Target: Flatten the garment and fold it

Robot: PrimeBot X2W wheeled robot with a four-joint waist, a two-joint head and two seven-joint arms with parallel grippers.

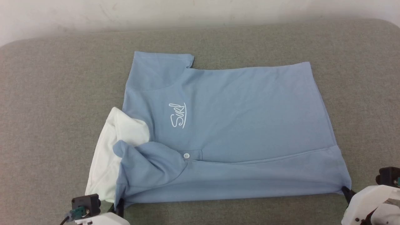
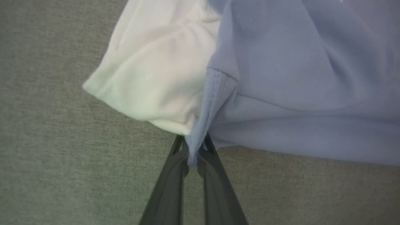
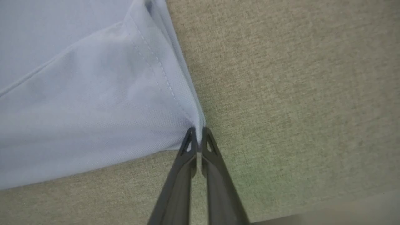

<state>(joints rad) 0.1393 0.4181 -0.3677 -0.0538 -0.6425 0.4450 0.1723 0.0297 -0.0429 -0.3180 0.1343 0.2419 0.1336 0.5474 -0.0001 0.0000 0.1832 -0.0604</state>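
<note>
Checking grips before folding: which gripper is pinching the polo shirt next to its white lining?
The left gripper: it clamps the polo shirt right beside its white lining; the right gripper pinches a stitched, all-blue hem corner.

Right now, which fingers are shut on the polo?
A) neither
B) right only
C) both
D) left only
C: the left fingers pinch a blue fold of the garment beside its white part, and the right fingers pinch its hem corner.
</note>
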